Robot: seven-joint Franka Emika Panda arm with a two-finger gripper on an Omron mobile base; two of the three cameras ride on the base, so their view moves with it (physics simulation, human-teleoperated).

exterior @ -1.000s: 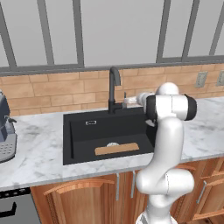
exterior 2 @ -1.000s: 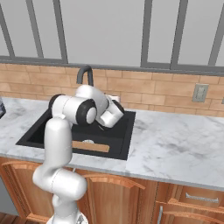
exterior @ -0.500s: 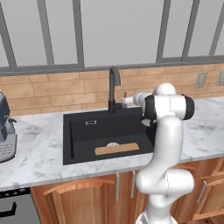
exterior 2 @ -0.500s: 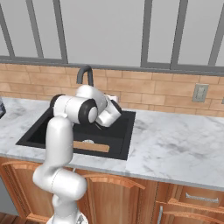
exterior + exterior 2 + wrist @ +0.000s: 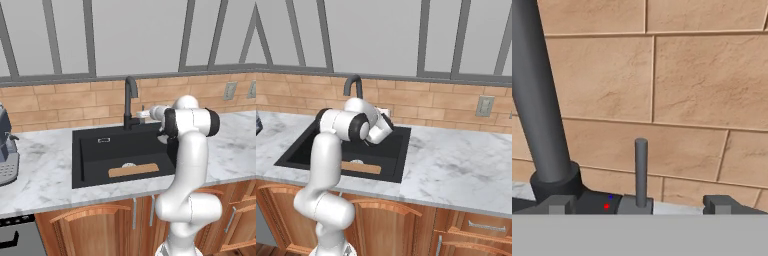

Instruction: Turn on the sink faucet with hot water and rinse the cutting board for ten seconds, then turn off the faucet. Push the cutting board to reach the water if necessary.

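Observation:
The black gooseneck sink faucet [image 5: 129,97] stands behind the black sink [image 5: 95,155]. In the hand view its stem [image 5: 537,100] rises at the left and its thin lever handle [image 5: 641,170] stands upright on the base. My gripper [image 5: 641,205] is open, with its fingertips [image 5: 559,204] well apart on either side of the lever and not touching it. From the left base view my gripper [image 5: 143,114] sits just right of the faucet base. The tan cutting board [image 5: 134,170] lies flat at the basin's front, also visible as the cutting board [image 5: 361,167]. No water runs.
A brick backsplash [image 5: 702,90] is close behind the faucet. Marble counter [image 5: 45,165] surrounds the sink. A coffee machine [image 5: 6,145] stands at the far left. A wall outlet [image 5: 484,106] is on the right. The round drain [image 5: 128,164] lies behind the board.
My gripper has edged a little left toward the faucet base. The cutting board and faucet have not moved.

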